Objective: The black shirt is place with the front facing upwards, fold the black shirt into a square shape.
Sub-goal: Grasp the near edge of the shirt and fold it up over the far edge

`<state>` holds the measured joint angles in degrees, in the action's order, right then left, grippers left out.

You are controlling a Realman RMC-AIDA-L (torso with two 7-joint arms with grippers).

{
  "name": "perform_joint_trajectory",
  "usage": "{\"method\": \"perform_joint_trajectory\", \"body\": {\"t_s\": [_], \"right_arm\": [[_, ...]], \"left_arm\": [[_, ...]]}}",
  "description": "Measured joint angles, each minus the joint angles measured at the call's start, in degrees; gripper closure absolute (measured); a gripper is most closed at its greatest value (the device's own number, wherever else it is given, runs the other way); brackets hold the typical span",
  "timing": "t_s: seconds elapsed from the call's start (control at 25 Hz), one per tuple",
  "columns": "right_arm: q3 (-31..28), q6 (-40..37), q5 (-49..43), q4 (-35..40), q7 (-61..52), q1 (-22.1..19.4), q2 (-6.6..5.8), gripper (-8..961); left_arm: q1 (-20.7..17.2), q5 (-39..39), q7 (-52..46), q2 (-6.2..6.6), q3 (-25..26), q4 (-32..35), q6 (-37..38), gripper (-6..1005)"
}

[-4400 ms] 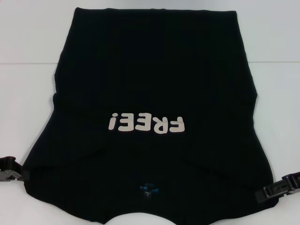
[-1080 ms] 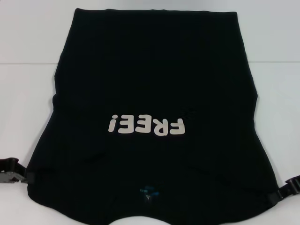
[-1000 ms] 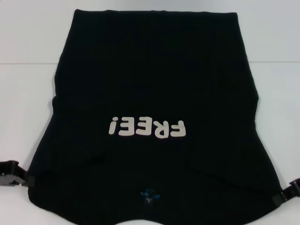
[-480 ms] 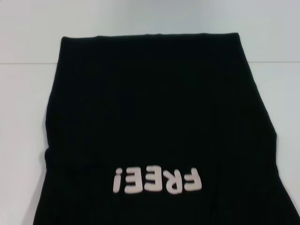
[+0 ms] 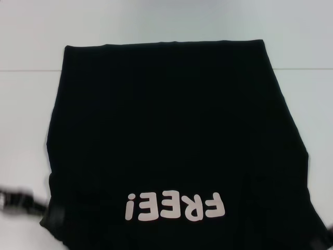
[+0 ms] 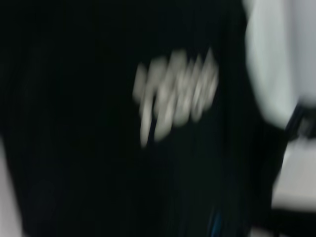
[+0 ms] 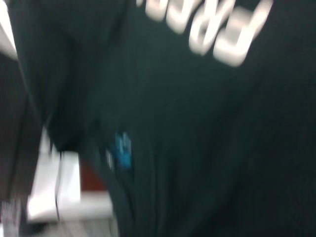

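Both grippers sit at the near corners of the tabletop (image 5: 21, 104) — left gripper (image 5: 18, 202) and right gripper (image 5: 323, 240), both closed on the cloth — so the black shirt (image 5: 177, 130) spread there could slip or bunch unevenly.

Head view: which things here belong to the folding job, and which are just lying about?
Belongs to the job:
- large black cloth T-shirt with white "FREE!" letters
- left gripper at its near-left edge

Just there:
- white table; nothing else lies about
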<state>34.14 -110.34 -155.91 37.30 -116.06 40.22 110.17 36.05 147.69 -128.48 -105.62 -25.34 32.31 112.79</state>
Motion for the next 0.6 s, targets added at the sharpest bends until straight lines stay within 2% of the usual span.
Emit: {"method": "perform_joint_trajectory", "body": {"t_s": [0.12, 0.28, 0.4, 0.52, 0.6], "right_arm": [[-6.1, 1.6, 4.6, -0.3, -2.3, 0.1, -1.84, 909], [-13.5, 3.5, 11.9, -0.3, -5.1, -0.5, -3.64, 909], [-17.1, 7.2, 18.1, -0.5, -5.7, -1.7, -3.54, 909], [-18.9, 14.7, 26.0, -2.1, -4.8, -4.0, -2.25, 908], [-19.0, 16.7, 27.7, -2.9, -4.0, -4.5, -1.96, 908]], "left_arm": [[0.0, -2.8, -1.3, 1.02, 10.1, -0.2, -4.2, 986], [-1.0, -6.2, -2.8, 1.23, 19.6, -0.6, -10.5, 985], [-2.4, -10.9, -2.4, 0.27, 23.9, -1.5, -15.4, 985], [-4.1, -16.8, -1.3, -0.67, 25.5, -4.1, -20.3, 984], [-5.0, -20.1, -0.3, -1.3, 25.6, -6.0, -23.3, 984]]}}
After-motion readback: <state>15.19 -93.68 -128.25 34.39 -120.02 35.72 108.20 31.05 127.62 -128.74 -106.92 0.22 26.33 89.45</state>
